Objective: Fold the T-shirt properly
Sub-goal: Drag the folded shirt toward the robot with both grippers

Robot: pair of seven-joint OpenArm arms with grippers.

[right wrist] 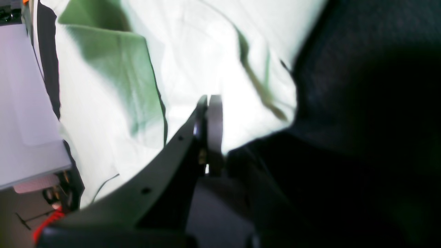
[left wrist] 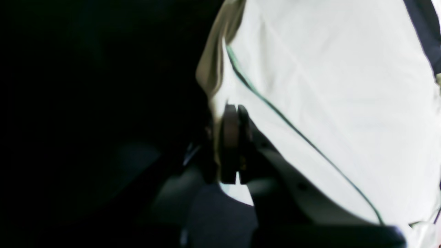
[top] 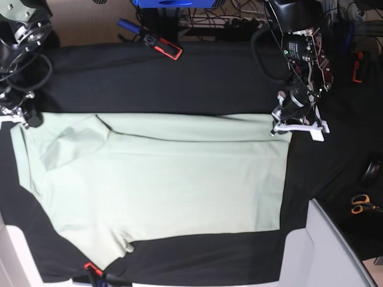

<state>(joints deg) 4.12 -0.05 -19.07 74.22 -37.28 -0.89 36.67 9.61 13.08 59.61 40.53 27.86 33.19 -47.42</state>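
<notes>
At the near edge of the base view, a pale sleeve end of the T-shirt (top: 161,185) is seen hanging toward the front of the table (top: 197,81), close to a small red item (top: 90,267) at the table's front rim. A grey panel (top: 326,251) stands at the near right corner, and a pair of scissors with orange handles (top: 361,204) is laid on the dark surface just beyond it.

The T-shirt is spread flat across the middle of the black-covered table, its long axis running left to right, with one sleeve folded over on the left part of the cloth.

Farther back, the shirt's far edge is gripped at both ends. The left tool (top: 297,127) is set at the far right corner of the cloth; in the left wrist view its pads (left wrist: 230,137) are seen pressed together, with the pale fabric edge (left wrist: 327,86) pinched between them. The right tool (top: 24,116) is placed at the far left corner; in the right wrist view its pads (right wrist: 214,127) are likewise closed tight upon the bright cloth (right wrist: 193,55).

Beyond the table, a red-and-black device (top: 163,46) and tangled cables (top: 239,15) are seen at the back.
</notes>
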